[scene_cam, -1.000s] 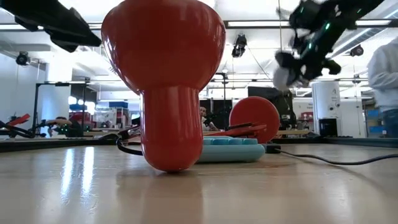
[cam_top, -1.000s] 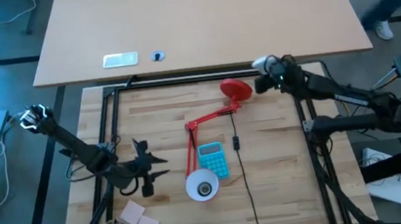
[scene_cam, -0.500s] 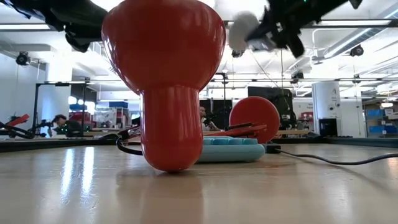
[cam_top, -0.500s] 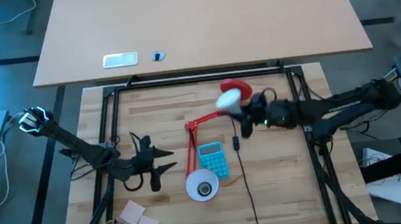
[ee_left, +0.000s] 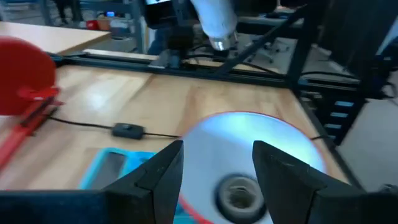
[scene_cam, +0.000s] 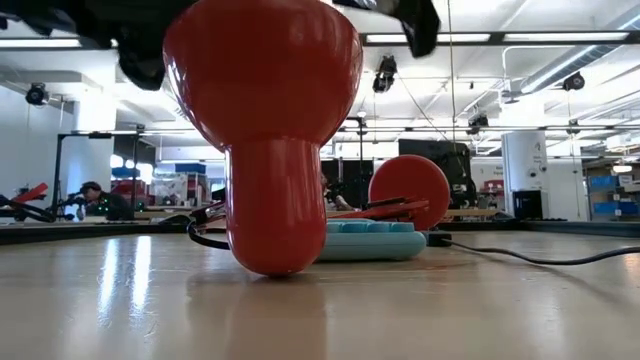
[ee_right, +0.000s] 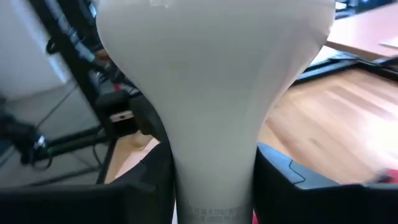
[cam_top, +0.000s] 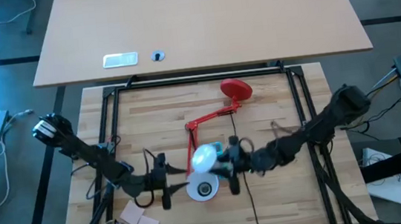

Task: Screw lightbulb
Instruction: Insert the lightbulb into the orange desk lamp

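Lamp shade (scene_cam: 262,100) fills the middle of the low view, hiding some of what is behind it. From above we see the right gripper (cam_top: 229,166) reaching in low, its fingers clamped on the lightbulb (cam_top: 207,158), which sits just beside the shade's white opening. The left gripper (cam_top: 163,181) hovers on the shade's other side; its wrist view shows its fingers apart, and the socket (ee_left: 238,191), probably empty.

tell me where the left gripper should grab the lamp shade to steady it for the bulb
Judging by its pose, grip the red shade by its rim from the left side. Its socket faces up, the left gripper is open beside it, and the right gripper holds the lightbulb above.
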Controlling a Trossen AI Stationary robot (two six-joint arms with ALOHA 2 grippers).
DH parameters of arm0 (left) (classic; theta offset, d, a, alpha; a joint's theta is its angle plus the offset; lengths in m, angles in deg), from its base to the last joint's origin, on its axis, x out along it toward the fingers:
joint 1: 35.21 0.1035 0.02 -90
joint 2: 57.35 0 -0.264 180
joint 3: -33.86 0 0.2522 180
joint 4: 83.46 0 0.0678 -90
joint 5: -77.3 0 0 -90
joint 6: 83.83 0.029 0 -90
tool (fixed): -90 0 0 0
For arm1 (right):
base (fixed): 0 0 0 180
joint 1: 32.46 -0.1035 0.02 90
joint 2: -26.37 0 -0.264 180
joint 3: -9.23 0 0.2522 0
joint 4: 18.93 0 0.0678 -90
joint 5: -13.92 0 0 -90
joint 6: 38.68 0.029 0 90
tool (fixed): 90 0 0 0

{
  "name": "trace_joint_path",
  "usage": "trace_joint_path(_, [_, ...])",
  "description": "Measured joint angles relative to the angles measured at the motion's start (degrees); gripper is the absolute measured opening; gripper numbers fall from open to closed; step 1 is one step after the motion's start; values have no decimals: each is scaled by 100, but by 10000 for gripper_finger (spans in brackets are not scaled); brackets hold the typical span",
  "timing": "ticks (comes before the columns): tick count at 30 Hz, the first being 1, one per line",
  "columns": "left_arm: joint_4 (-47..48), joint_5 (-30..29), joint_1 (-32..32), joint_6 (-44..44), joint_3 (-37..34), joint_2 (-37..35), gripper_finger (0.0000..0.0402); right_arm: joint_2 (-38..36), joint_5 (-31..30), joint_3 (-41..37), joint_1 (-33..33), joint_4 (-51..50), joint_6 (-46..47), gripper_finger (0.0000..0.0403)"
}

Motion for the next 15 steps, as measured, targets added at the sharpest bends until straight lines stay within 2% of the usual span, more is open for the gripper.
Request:
trace_joint_path(3, [-407,-274,-168,128,39,251,184,568,-2,499,-84,-16,-210,147])
trace_joint_path(7, [-504,-452,-329,234,49,290,184,1100,8,1014,-101,-313,-266,142])
trace_joint_path(15, [-30,-809,-518,207,52,-118,184,1424,16,1534,-97,-1298,-211,150])
